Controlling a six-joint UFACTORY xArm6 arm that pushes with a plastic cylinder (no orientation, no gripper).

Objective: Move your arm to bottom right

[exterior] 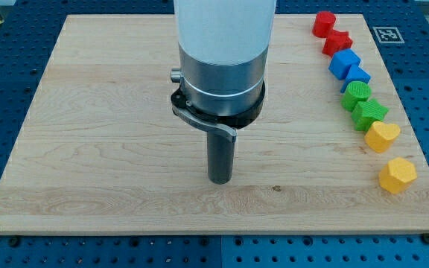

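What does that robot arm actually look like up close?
The arm is a fat, smooth white cylinder. Below it sits a brushed silver metal collar with a small knob on its left side, then a black ring clamp. A short dark grey rod hangs underneath, ending in my tip. No cables or markings show.
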